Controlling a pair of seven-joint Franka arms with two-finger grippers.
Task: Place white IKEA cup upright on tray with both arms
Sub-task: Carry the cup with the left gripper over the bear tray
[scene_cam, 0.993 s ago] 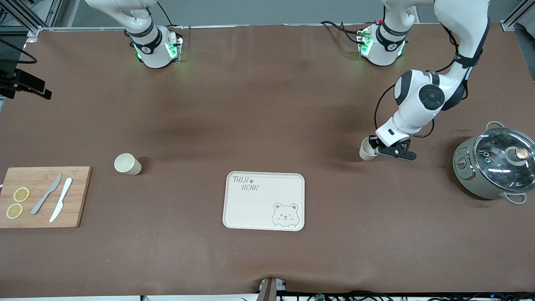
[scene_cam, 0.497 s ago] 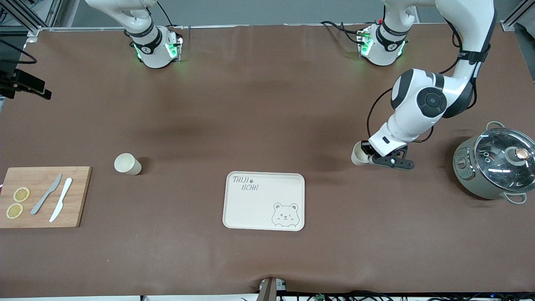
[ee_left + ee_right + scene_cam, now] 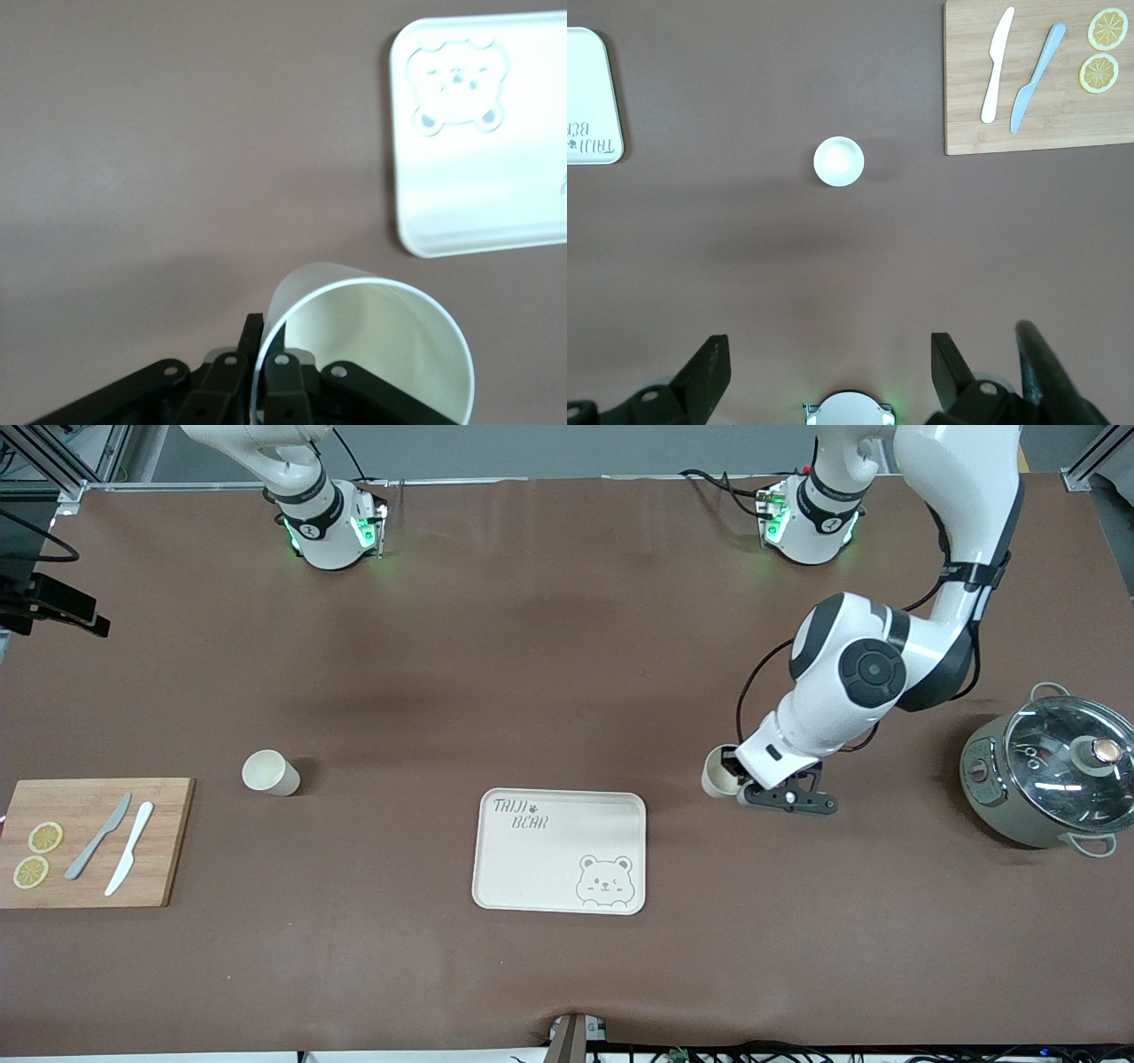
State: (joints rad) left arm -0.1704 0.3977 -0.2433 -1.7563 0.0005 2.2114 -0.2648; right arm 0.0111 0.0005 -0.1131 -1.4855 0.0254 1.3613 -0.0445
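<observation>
cups: two, one (image 3: pixel 719 781) held in the air, one (image 3: pixel 269 772) standing on the table
tray (image 3: pixel 532 868): one
cutting board (image 3: pixel 164 841): one
knives: two, grey (image 3: pixel 97 836) and white (image 3: pixel 129 860)
lemon slices: two (image 3: pixel 45 837) (image 3: pixel 30 872)
lidded pot (image 3: pixel 1050 779): one
robot arms: two

Everything sits on a plain matte brown worktop (image 3: pixel 549 646). The tray (image 3: pixel 532 868) is cream with a thin grey line-drawn bear face and "TAIJI BEAR" lettering. Both cups are off-white: the held cup (image 3: pixel 718 772) and the standing cup (image 3: pixel 269 772). The arms are glossy white with black joints, bases glowing green. The cutting board (image 3: pixel 168 841) is light bamboo, carrying two yellow lemon slices (image 3: pixel 45 837), a grey knife (image 3: pixel 97 836) and a white knife (image 3: pixel 129 848). The pot (image 3: pixel 1019 815) is olive-grey with a clear lid and coppery knob.
</observation>
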